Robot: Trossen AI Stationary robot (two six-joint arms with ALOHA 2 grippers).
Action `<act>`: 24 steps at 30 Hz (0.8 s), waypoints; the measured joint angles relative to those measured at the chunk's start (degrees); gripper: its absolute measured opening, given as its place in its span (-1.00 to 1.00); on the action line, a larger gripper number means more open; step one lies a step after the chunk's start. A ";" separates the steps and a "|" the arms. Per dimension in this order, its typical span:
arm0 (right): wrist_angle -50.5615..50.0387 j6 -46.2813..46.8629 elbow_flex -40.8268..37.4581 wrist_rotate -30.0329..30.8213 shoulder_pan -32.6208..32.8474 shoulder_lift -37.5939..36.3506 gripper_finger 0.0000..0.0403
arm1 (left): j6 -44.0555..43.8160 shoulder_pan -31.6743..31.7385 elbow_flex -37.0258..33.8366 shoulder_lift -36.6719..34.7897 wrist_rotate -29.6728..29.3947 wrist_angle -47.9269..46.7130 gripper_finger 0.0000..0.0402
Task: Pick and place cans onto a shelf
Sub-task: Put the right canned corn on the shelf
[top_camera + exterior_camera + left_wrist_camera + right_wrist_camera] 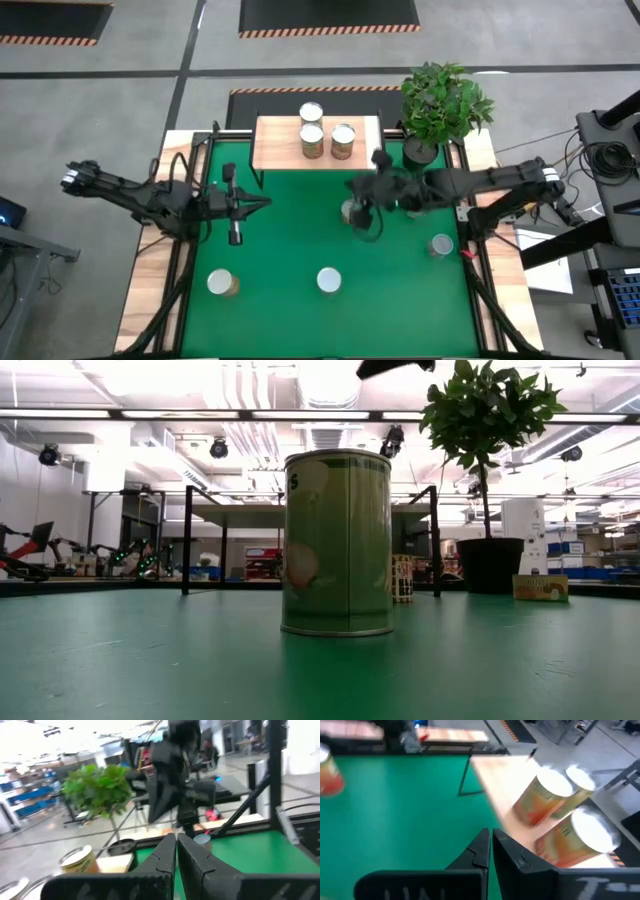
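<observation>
Three cans (322,131) stand upright on the shelf (275,150), round silver tops up and long axes vertical, bunched near the middle of its wood top at the far edge of the green mat (300,240). The shelf's long side runs left to right across the table. Five more cans are on the mat: a near-left can (221,283), a near-middle can (329,281), a right can (441,244) near the right edge, a hidden can (349,210) mostly covered from above by the right arm, so only a sliver of its rim shows, and another can further right under the arm. All those that can be read stand on end. In the low view one can (337,543) fills the centre, upright with a greenish label; which of the mat cans it is cannot be told for sure. The right gripper (360,208) hangs above the mat's middle right, just beside the hidden can, its fingers (485,851) pressed together and holding nothing; whether it touches the can cannot be told. Its wrist view shows the three shelf cans (561,815) blurred and tilted in the picture. The left gripper (262,203) sits over the mat's left part, pointing right, fingers (167,855) closed together and empty. The plant (444,100) stands in a black pot (421,152) at the far right corner, beside the shelf.
</observation>
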 joint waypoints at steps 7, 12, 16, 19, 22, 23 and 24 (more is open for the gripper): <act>-9.95 -4.61 13.19 -5.14 -10.21 7.06 -0.96 | 0.02 0.00 -0.12 -2.93 -1.49 -3.38 -1.00; -24.06 -8.27 23.55 -6.38 -17.82 14.39 -0.96 | -0.05 0.00 -0.38 -3.81 -1.49 -5.19 -1.00; -32.43 -12.14 30.11 -14.36 -23.18 19.19 -0.96 | -0.09 0.00 -0.39 -3.92 -1.48 -5.12 -1.00; -34.09 -14.85 32.61 -20.44 -25.24 21.45 -0.96 | -0.12 0.00 -0.39 -3.90 -1.49 -5.12 -1.00; -33.39 -16.94 32.91 -21.68 -26.05 22.51 -0.96 | -0.14 0.00 -0.39 -3.86 -1.46 -5.14 -1.00; -33.49 -17.46 32.91 -21.62 -26.14 22.93 -0.96 | -0.14 0.00 -0.39 -3.88 -1.46 -5.16 -1.00; -33.54 -17.50 32.89 -21.61 -26.25 23.12 -0.96 | -0.14 0.02 -0.39 -3.88 -1.46 -5.16 -1.00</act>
